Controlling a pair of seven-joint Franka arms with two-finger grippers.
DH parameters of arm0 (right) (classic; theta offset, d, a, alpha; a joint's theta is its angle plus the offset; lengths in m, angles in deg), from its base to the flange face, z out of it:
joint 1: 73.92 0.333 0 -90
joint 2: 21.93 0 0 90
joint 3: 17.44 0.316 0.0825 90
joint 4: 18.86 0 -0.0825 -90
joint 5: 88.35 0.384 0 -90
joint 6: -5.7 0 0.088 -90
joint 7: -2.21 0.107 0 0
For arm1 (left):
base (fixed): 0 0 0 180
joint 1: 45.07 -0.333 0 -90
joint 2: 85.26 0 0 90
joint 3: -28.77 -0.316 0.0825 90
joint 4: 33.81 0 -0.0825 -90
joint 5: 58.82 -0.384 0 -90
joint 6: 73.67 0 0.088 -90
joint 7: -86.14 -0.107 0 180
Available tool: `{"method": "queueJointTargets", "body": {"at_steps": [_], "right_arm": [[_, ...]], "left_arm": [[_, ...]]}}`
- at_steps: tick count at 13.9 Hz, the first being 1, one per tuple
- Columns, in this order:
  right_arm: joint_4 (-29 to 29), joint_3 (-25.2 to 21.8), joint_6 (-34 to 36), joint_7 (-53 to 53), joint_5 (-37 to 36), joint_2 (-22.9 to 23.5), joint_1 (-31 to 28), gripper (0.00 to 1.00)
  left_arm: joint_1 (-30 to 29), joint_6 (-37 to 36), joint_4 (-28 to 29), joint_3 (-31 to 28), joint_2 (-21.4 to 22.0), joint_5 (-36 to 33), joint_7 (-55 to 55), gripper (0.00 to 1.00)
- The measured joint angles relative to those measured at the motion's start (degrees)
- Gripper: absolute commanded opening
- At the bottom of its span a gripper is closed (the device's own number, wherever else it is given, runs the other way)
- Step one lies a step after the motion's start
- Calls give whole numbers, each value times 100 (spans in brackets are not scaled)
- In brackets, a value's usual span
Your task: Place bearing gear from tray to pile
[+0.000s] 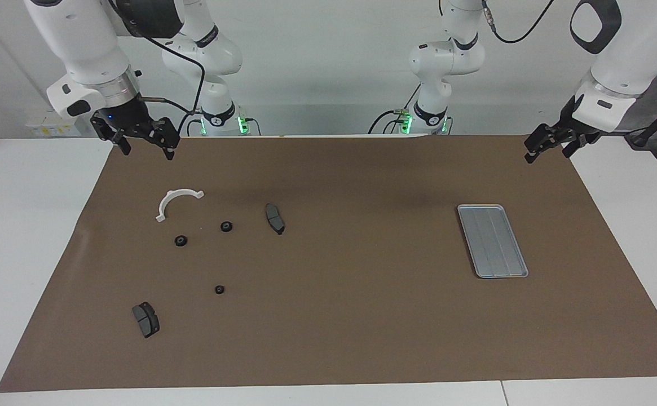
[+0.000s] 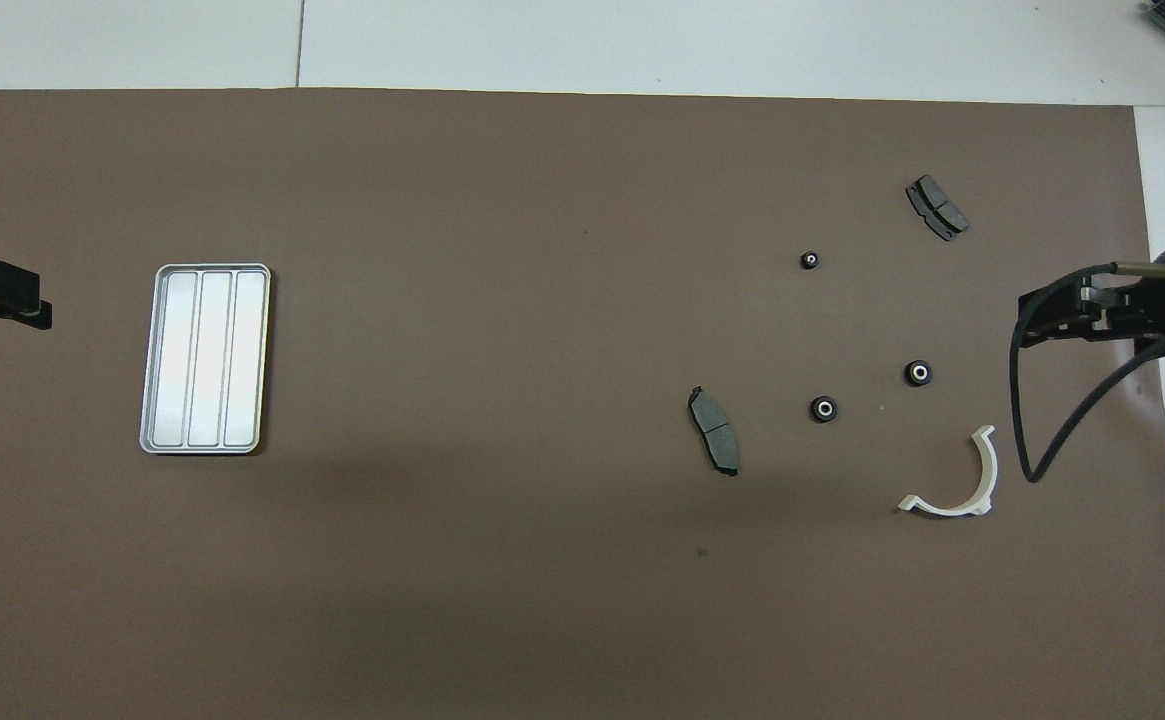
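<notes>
- The right hand [image 1: 145, 148] hangs over the brown mat's [image 1: 362, 316] corner, fingers spread, grasping nothing.
- The pile sits at the right arm's end of the worktop [image 1: 18, 237]: white bracket [image 1: 176, 202], three black gears [image 1: 180, 241], two brake pads [image 1: 274, 218].
- The tray [image 1: 492, 241] lies bare toward the left arm's end.
- The left hand [image 1: 551, 145] waits over the mat's corner there; it is open.

Brown mat [image 1: 351, 316] covering white table [image 1: 18, 237].
</notes>
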Motion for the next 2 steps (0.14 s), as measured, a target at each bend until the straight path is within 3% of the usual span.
{"method": "queueJointTargets", "body": {"at_steps": [2], "right_arm": [[-24,0,0,0,0,-22,0,100]], "left_arm": [[0,0,0,0,0,0,0,100]]}}
